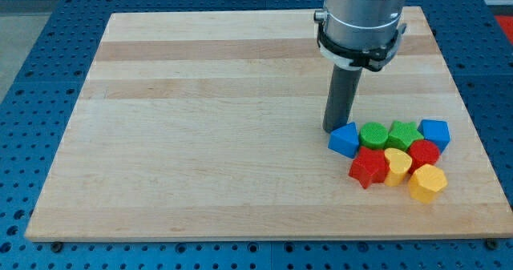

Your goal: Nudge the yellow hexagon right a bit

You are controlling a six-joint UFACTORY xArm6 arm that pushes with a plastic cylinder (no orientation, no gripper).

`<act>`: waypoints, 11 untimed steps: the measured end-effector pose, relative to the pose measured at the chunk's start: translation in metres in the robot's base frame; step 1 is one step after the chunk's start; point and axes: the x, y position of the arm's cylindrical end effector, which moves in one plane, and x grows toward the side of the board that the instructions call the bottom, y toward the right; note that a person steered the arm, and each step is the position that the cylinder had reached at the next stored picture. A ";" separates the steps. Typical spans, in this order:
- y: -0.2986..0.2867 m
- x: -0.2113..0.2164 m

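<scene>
A pale wooden tabletop (200, 126) held the small yellow plastic hexagon (428, 183) near its right edge, light, probably free-sliding; my tip (333, 129), no pincer, stood right at the cluster's upper left.

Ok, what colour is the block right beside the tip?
Blue: the blue block touching my tip, plain in the camera view.

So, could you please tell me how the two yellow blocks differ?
The yellow hexagon sits at the cluster's lower-right edge, open toward the view's right; the yellow heart is wedged between the red star and the hexagon. The hexagon has flat sides; the heart is lobed. My tip touches neither. Both share one colour.
</scene>
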 end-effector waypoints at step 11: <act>0.151 0.131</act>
